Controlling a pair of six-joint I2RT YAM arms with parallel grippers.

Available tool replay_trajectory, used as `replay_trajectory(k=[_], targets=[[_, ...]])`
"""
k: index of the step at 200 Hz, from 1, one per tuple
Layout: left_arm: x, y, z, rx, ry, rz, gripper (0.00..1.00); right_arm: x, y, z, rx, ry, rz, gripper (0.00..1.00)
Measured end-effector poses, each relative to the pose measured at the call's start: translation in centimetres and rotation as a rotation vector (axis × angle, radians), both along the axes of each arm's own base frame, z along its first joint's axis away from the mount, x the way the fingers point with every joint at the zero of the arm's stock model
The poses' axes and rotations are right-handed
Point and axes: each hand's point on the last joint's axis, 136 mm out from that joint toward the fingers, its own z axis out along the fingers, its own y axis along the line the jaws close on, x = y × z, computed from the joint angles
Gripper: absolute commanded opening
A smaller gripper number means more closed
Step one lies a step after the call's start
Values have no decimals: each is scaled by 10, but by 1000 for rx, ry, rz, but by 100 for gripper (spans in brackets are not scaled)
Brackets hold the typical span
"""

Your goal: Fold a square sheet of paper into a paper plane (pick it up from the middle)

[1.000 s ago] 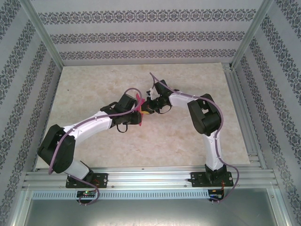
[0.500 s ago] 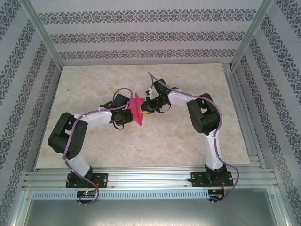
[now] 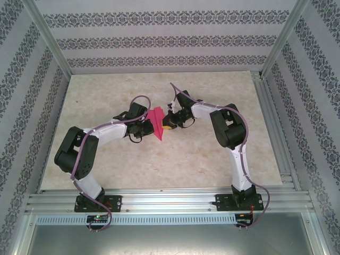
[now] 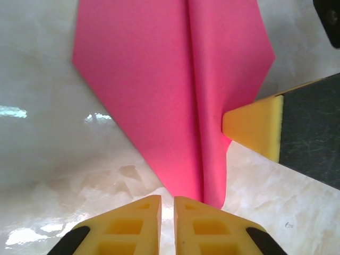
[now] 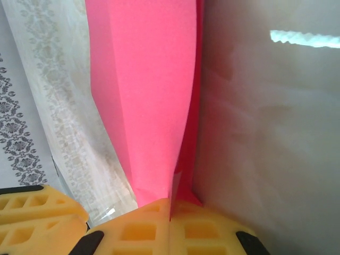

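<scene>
Sitting near the middle of the pale, marble-look table [image 3: 106, 159] was the small magenta-pink folded paper plane [image 3: 155, 120], right between the two grippers. It was a thin, pointy triangle with one crease down its middle. From above, its sharp nose pointed toward the arm bases. In the left wrist view the paper plane [image 4: 175, 90] had one wing spread flat and low over the table, but I could not tell if it touched the table.

The right gripper [image 3: 165, 122] was pinching the plane. In its own wrist view the right gripper [image 5: 170, 212] had both yellow fingers pressed tight together on the paper plane [image 5: 154, 106], which stuck out from between them. In the left wrist view, one yellow fingertip [image 4: 255, 127] of the right gripper touched the plane's side edge.

The left gripper [image 3: 144, 127] sat just beside the plane on its other side. In its own wrist view the left gripper [image 4: 167, 220] had its yellow fingers almost together, with a thin gap and nothing in that gap. The plane's nose ended close to one finger.

The white left arm [image 3: 103, 135] and the white right arm [image 3: 226, 127] both bent in toward the middle. Walls [image 3: 159, 42] with grey flowery stripes stood around the table, and a silver metal rail [image 3: 170, 201] ran along the near edge.
</scene>
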Motion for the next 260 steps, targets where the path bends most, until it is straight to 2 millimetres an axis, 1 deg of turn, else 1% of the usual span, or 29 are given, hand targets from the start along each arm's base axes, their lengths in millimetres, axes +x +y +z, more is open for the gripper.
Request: replay_trajectory(k=[53, 92, 140, 202, 233, 260], targets=[[-2, -11, -5, -42, 20, -48, 18, 6, 3, 3, 12, -16, 2, 5], [-2, -23, -9, -94, 30, -85, 18, 6, 4, -5, 5, -1, 5, 5], [1, -34, -15, -142, 40, -108, 18, 7, 3, -5, -2, -13, 14, 5], [7, -44, -12, -197, 27, -116, 19, 7, 2, -5, -9, -7, 15, 5], [9, -48, -20, -216, 42, -111, 18, 7, 2, -5, -10, -5, 15, 5], [8, -47, -30, -209, 62, -102, 17, 7, 2, -5, -11, -8, 18, 5]])
